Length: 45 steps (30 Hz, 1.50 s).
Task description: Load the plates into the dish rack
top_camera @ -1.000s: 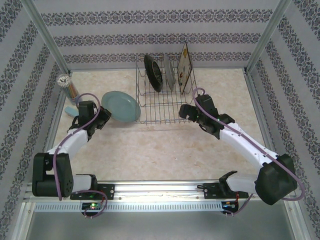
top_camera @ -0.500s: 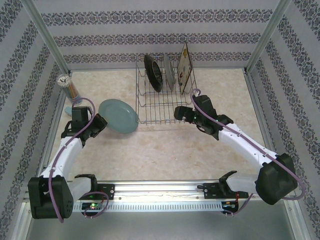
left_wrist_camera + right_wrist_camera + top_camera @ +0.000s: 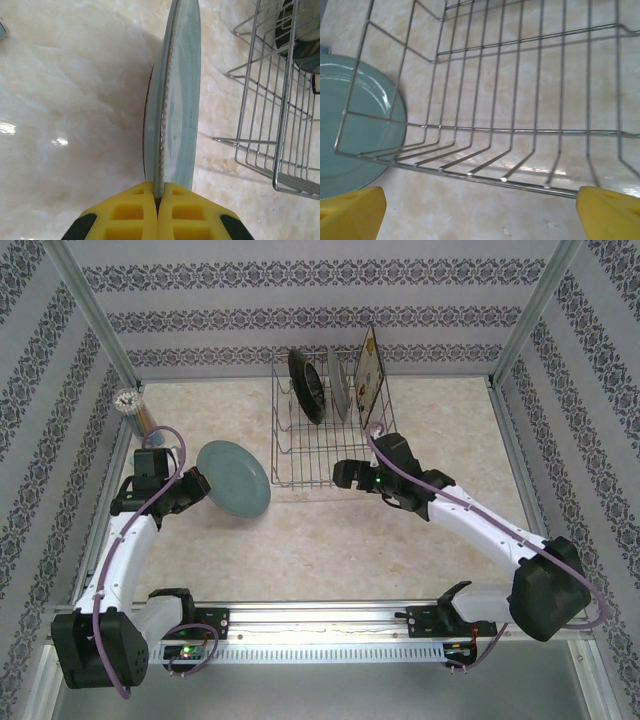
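Left of centre, left gripper (image 3: pixel 200 486) clamped on blue plate (image 3: pixel 235 477), held on edge beside rack (image 3: pixel 320 455). Right gripper (image 3: pixel 345 472) spread wide at rack's front. Three plates (image 3: pixel 306 387) racked (upper centre); only blue one to load.

Left wrist: light-blue plate (image 3: pixel 177 100) cut off at 12 o'clock, dish rack (image 3: pixel 286 95) cut off at 3 o'clock. Right wrist: same plate runs off frame at 9 o'clock. Top view: grey plate (image 3: pixel 339 386) stands edge-on, motif unreadable.

The top camera looks down steeply toward twelve o'clock; both wrist cameras, very close, share the dish rack (image 3: pixel 285 100) (and light-blue plate (image 3: pixel 180 100)).
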### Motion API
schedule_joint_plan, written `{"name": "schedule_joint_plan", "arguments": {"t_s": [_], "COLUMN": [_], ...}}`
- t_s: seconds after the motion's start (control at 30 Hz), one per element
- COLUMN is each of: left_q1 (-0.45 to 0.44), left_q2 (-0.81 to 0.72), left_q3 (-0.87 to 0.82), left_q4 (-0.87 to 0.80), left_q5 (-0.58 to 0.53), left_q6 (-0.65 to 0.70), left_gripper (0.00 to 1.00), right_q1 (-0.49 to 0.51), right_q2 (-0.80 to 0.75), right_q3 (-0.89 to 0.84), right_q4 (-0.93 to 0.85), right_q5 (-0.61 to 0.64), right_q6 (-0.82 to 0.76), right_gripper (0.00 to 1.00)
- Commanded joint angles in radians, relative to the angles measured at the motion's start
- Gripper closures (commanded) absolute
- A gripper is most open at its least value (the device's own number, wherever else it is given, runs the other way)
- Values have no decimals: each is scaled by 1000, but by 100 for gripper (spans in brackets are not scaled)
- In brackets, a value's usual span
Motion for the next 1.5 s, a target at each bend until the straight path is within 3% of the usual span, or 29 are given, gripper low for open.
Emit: {"name": "schedule_joint_plan", "arguments": {"t_s": [0.0,0.43,1.1,1.47], "left_q1": [14,16,23,26], "left_q2": [-16,-63,-88,-89], "left_q3": [60,124,224,315], "left_q4": [-49,-106,-99,-127], "left_q5": [11,-41,10,19], "left_q6": [103,202,196,229], "left_gripper": [100,100,100,100], "right_q1": [33,102,145,147], "right_q2": [30,150,220,272], "right_q3": [48,119,205,271], "right_q4": [22,48,57,78], "right_q5": [-29,-53,-90,-177], "right_q6": [1,13,-3,-38], "right_gripper": [3,3,2,3]}}
